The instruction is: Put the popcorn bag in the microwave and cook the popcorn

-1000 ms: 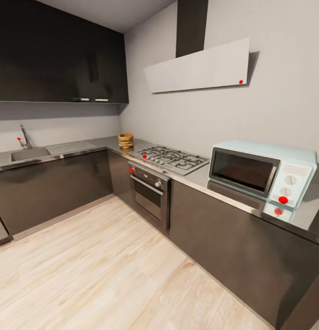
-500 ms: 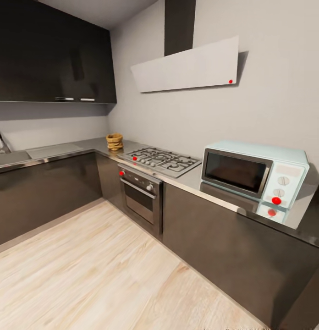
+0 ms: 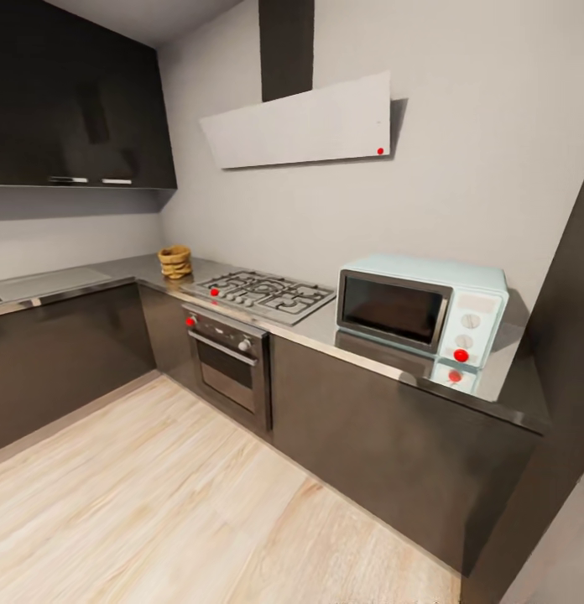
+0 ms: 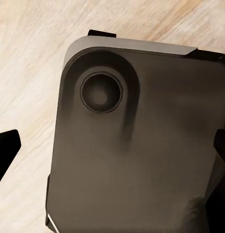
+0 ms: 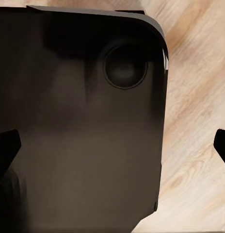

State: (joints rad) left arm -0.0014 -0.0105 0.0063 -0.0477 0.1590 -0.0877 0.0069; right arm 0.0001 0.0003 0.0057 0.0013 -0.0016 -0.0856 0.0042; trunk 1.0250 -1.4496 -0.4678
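Both tools point down at the robot's own dark base, with light wood floor around it. For the left tool, in the left wrist view, one black fingertip is at the 9 o'clock edge and the other at the 3 o'clock edge, so the fingers stand wide apart with nothing between them. The right tool looks the same in the right wrist view: dark fingertips at both side edges, spread wide, holding nothing. Under each tool lies a dark rounded panel of the base with a round recess in it.

From the head view, the kitchen has an L-shaped grey metal surface over dark cabinet fronts. The popcorn bag, a small tan crumpled sack, stands on this surface near the inner corner, at about 10 o'clock in the view. The gas hob is just beside it toward 3 o'clock, with the built-in oven under the hob. The microwave, pale mint-blue with a dark glass door that is closed, stands on the same surface well apart from the bag, beyond the hob, at about 3 o'clock. Its white panel carries two knobs and a red dot. A slanted grey hood hangs on the wall above the hob. Dark upper cabinets are at 10 o'clock.
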